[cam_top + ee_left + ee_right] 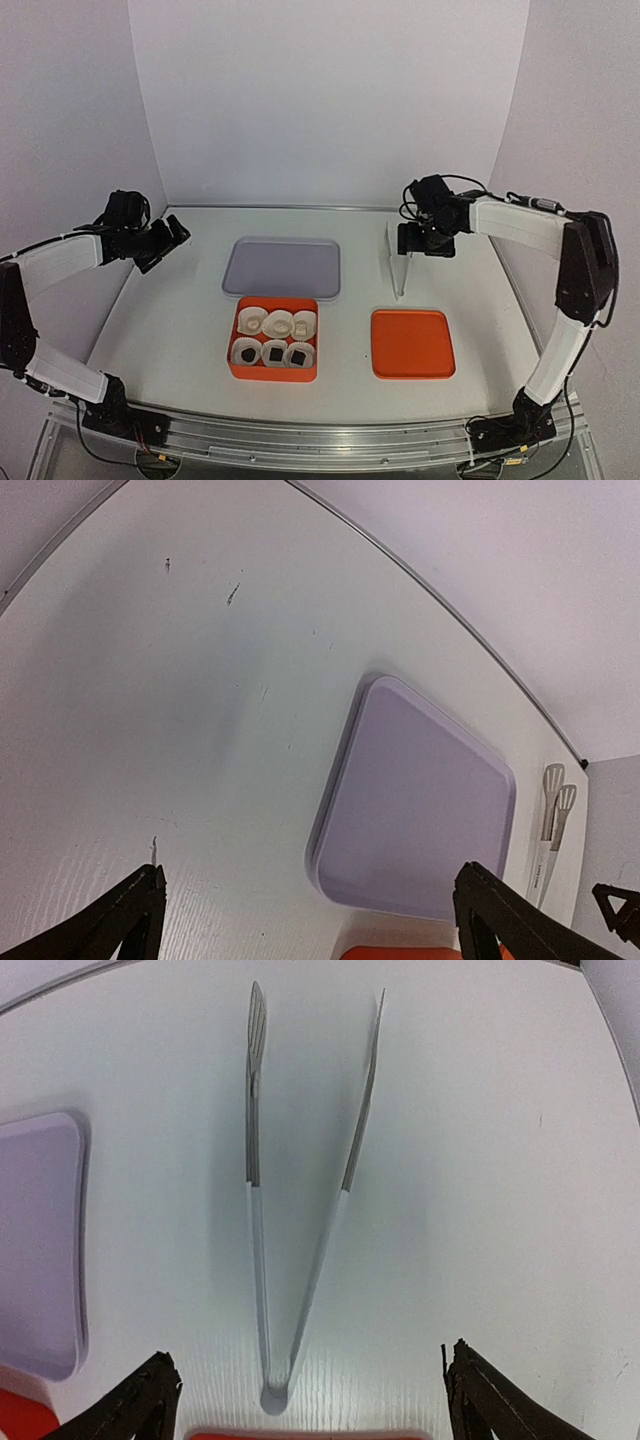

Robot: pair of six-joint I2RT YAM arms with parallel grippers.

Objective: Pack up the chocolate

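An orange box [232,366] holds six white paper cups. The chocolate sits in them: dark chunks [272,352] in the front row, cream-white chunks [279,324] in the back row. White tongs [398,262] lie on the table right of the box, their arms spread [256,1210]. My right gripper [425,240] hovers above the tongs, open [308,1360], with nothing between its fingers. My left gripper [165,245] hangs at the far left, also open and empty [310,872].
A lavender tray [283,268] lies behind the box and shows in the left wrist view [420,810]. An orange lid [412,343] rests right of the box, below the tongs. White walls close off the back and sides.
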